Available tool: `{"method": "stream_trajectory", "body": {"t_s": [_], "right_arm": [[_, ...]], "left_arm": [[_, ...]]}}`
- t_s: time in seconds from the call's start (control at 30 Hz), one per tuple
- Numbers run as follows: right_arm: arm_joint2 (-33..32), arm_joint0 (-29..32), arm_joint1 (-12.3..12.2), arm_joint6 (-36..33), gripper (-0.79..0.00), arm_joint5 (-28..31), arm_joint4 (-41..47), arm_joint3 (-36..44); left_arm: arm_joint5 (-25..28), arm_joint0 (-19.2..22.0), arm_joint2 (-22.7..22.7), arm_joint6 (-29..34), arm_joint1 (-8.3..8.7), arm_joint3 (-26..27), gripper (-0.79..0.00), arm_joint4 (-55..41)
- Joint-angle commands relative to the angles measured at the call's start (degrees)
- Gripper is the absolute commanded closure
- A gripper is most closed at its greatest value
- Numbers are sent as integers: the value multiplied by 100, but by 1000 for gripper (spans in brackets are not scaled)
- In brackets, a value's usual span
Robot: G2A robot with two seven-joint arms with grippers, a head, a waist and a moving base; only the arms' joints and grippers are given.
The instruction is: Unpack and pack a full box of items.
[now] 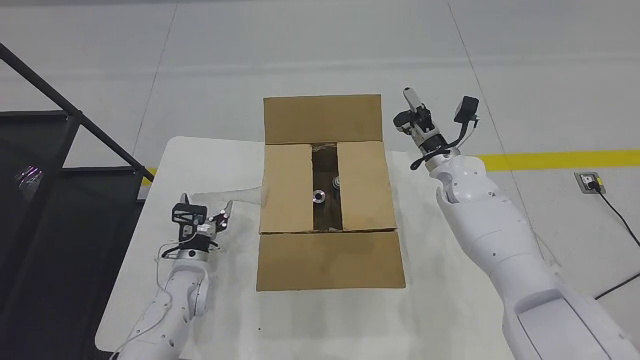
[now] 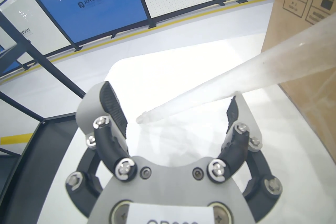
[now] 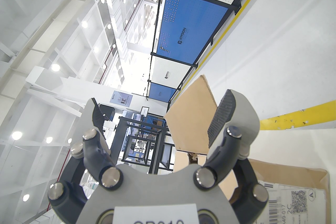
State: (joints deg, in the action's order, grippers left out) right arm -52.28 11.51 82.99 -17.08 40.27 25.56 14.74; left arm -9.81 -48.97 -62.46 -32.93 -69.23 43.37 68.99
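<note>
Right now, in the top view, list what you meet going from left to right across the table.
left gripper, open → translucent strip running towards the box → cardboard box, flaps open → right gripper, open, by the box's far right corner.

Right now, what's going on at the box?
The cardboard box sits on the table with its near and far flaps folded out and the two side flaps lying almost shut. A gap between them shows items inside. The left end effector is open beside the box's left side, and a translucent strip, probably tape, runs from the box to between its jaws. The right end effector is open and empty, raised by the far right corner.
</note>
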Motion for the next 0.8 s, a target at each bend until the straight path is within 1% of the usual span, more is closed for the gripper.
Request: {"method": "stream_trajectory", "body": {"t_s": [0.0, 0.23, 0.3, 0.37, 0.43, 0.5, 0.63, 0.7, 0.77], "right_arm": [[0, 0, 0, 0, -785, 0, 0, 0], [0, 0, 0, 0, -785, 0, 0, 0], [-3, 18, 0, -13, -785, -9, 4, 38], [-84, 145, -31, -245, -785, -40, 118, 347], [-204, 277, -97, -832, -785, -2, 309, 713], [-356, 389, -196, -1455, -785, -17, 479, 999], [-558, 484, -416, -2321, -785, -186, 293, 1394], [-733, 526, -534, -2511, -785, -272, 267, 1448], [-805, 519, -640, -2477, -785, -531, -55, 1407]], "left_arm": [[3, -69, -19, -6, -7, 56, -785, 18], [-27, -396, -196, -148, 11, 455, -785, 51], [-36, -564, -280, -218, 36, 676, -785, 97], [-74, -803, -413, -332, 77, 993, -785, 143], [-55, -1099, -616, -416, 130, 1424, -785, 97], [154, -1447, -867, -405, 191, 1936, -785, -63], [541, -2172, -1437, -252, 332, 3011, -785, -158], [718, -2490, -1658, -130, 379, 3479, -785, -190], [773, -2771, -1854, -44, 416, 3879, -785, -120]]}}
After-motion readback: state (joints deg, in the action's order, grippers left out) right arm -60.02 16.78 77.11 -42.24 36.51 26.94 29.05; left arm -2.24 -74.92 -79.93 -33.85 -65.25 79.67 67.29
